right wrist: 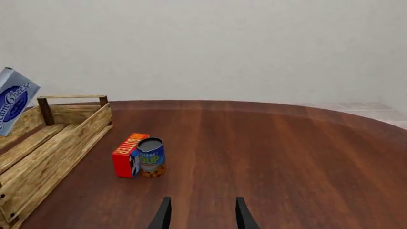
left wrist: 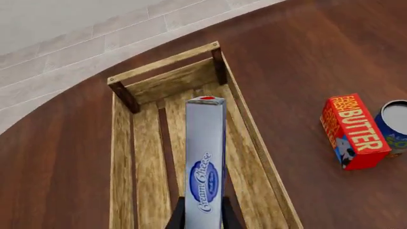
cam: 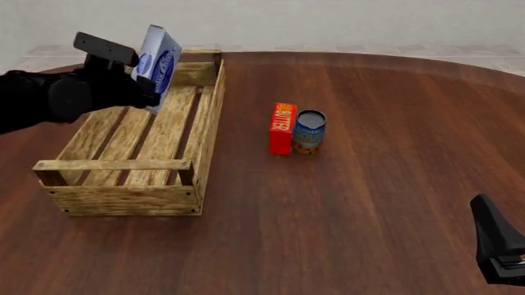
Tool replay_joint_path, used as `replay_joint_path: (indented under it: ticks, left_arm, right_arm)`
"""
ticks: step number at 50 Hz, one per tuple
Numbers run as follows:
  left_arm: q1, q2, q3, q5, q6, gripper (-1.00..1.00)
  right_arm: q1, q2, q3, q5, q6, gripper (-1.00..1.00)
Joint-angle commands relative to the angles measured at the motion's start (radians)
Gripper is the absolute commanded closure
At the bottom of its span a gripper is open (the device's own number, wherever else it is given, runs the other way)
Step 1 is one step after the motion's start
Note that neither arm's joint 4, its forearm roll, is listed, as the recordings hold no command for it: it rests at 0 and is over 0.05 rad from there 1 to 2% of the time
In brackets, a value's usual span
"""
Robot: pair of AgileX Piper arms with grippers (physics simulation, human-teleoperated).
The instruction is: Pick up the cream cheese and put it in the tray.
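Our left hand [cam: 146,92] pinches the cheese [cam: 158,64] above the tray's [cam: 123,165] far end; released tilted, it could topple out.

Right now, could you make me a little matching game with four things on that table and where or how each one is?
Things:
1. cream cheese
2. butter box
3. soup can
4. right claw

States:
A. open and holding nothing, low over bare tabletop
B. standing on the table, right of the red box and touching it
C. held in the left claw above the far end of the tray
D. red, standing between the tray and the can

Pairs: 1-C, 2-D, 3-B, 4-A
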Motion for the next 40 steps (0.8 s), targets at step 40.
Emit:
replay_joint_path:
  ticks: [40]
  left_arm:
    - [0.053,0.338,-0.186,0.137,0.077,1.00]
  right_arm:
    - [0.012,-0.002,0.018,-0.013,0.003,-1.00]
